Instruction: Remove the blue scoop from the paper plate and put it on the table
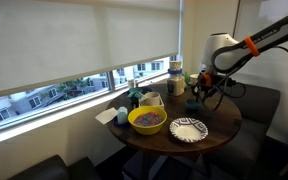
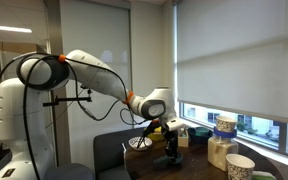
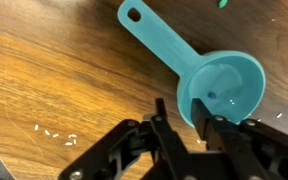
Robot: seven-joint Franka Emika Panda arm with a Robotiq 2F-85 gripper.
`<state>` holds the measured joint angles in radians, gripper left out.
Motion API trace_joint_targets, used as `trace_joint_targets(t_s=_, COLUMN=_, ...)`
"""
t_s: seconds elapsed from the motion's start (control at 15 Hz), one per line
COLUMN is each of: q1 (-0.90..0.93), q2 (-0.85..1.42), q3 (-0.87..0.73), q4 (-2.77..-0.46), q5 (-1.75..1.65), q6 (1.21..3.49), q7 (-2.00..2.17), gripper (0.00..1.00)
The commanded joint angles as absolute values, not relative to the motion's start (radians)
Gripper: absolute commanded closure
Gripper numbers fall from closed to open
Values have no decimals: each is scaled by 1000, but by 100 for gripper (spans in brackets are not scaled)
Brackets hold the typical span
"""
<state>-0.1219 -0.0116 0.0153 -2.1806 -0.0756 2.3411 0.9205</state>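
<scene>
In the wrist view the blue scoop (image 3: 199, 70) lies on the dark wooden table (image 3: 54, 80), with its handle pointing to the upper left. My gripper (image 3: 184, 125) straddles the bowl's near rim, one finger outside it and one over the bowl. Bare wood shows between the outer finger and the rim, so the jaws are open. In an exterior view the gripper (image 1: 206, 93) is low over the table's far side, well away from the patterned paper plate (image 1: 188, 130), which holds nothing. The scoop (image 1: 192, 103) shows as a small blue shape below the gripper.
A yellow bowl (image 1: 147, 120) with dark contents stands beside the plate. Cups and containers (image 1: 174, 80) crowd the window side of the table. In an exterior view the gripper (image 2: 169, 140) hangs over the table, with a patterned cup (image 2: 240, 166) in front.
</scene>
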Motion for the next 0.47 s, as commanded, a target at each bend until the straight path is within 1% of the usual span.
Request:
trace_joint_targets(t_s=0.0, q1=-74, q2=-143, q3=7, q4=-2275, q5=-44, q6=2380, q7=758, gripper=33)
trace_joint_targets(t_s=0.07, q1=-86, q2=-38, q3=-5, q4=-2193, q5=-67, q6=2357, q7=826, gripper=52)
trace_joint_targets(t_s=0.2, q1=-76, q2=-89, q3=5, q4=-2222, q5=-67, q6=2358, q7=790, gripper=37)
trace_joint_targets(t_s=0.27, q1=-74, q2=-109, q3=8, q4=-2236, q5=-66, q6=2358, q7=784, gripper=33)
trace_joint_targets(t_s=0.4, q1=-76, q2=-128, q3=10, q4=-2251, q5=-66, q6=2358, q7=777, gripper=33)
